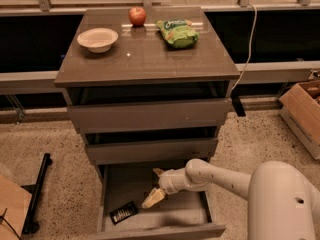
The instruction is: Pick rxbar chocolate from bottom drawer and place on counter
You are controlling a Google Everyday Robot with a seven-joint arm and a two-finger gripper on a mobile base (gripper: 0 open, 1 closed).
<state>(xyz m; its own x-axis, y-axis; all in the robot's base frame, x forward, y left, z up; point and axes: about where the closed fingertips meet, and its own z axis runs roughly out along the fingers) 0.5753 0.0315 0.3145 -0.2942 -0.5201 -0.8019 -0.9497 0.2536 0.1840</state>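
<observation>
The rxbar chocolate [123, 212] is a small black wrapper lying flat at the front left of the open bottom drawer [159, 229]. My gripper [155, 186] is inside the drawer, to the right of the bar and apart from it. Its two pale fingers are spread, one [152, 198] pointing down-left toward the bar, the other up near the drawer above. It holds nothing. The counter [145, 49] is the glossy grey-brown top of the cabinet.
On the counter stand a white bowl [98, 38], a red apple [137, 16] and a green chip bag [177, 33]. Two upper drawers sit slightly ajar. A cardboard box [303, 114] is at the right, a black stand [37, 194] on the floor at left.
</observation>
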